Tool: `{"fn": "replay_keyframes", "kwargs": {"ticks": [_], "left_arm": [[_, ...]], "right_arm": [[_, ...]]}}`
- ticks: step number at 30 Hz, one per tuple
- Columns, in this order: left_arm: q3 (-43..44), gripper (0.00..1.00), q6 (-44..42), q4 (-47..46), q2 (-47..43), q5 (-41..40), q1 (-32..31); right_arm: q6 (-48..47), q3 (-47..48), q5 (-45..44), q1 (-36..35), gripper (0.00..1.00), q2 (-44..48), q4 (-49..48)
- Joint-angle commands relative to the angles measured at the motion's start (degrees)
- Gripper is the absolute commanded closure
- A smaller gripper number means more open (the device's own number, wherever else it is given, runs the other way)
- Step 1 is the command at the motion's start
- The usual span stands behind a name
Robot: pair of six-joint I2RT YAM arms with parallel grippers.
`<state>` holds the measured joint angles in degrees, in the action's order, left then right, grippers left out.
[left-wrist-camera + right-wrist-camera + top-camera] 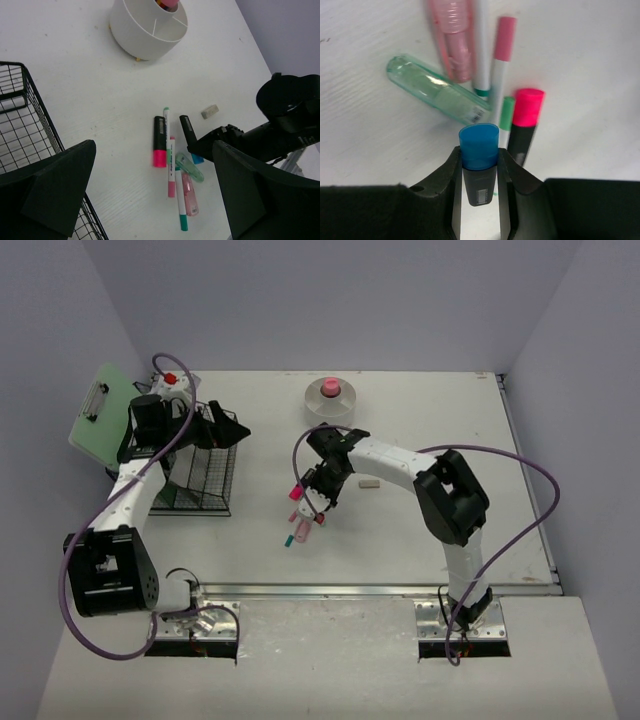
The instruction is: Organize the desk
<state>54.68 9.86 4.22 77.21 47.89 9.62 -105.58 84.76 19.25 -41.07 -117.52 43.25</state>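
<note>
A basket [205,480] stands at the left of the worktop [450,410], with a clipboard [100,415] further left, over the edge. A holder [330,400] sits at the back, near the middle. In front of it pens [171,170] lie bunched together, an eraser [368,481] near them on the right. The right claw [309,507] hangs over the pens, a marker [479,160] between its fingers. The left claw [230,430] hangs over the basket's right side.

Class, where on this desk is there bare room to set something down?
Bare: the desk right of the pen pot; also the front strip beside the wire basket. Crowded: the marker pile, where the right claw grips a blue highlighter.
</note>
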Motion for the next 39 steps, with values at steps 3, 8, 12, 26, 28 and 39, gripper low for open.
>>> {"fn": "replay_keyframes", "kwargs": {"ticks": [3, 8, 12, 26, 28, 39], "left_arm": [[4.1, 0.0, -4.2, 0.6, -2.8, -5.2, -3.2], [3.7, 0.0, -2.3, -2.1, -3.2, -9.0, -6.0], [2.6, 0.0, 1.5, -6.1, -3.3, -12.0, -7.7], [4.2, 0.0, 7.3, -8.4, 0.4, -13.0, -10.7], [4.3, 0.0, 7.8, -8.6, 0.9, -13.3, -11.0], [4.8, 0.0, 8.6, -8.7, 2.5, -14.2, -11.3]], "right_arm": [[19.8, 3.7, 8.5, 2.8, 1.0, 8.2, -6.4], [49.1, 3.3, 13.2, 9.1, 1.0, 10.4, -23.8], [76.4, 1.7, 12.4, 16.3, 1.0, 11.4, -42.5], [117.2, 0.8, -18.4, 25.3, 1.0, 7.7, -67.9], [118.9, 1.5, -19.2, 25.3, 1.0, 6.1, -69.7], [124.7, 10.7, -21.6, 25.3, 1.0, -4.9, -71.4]]}}
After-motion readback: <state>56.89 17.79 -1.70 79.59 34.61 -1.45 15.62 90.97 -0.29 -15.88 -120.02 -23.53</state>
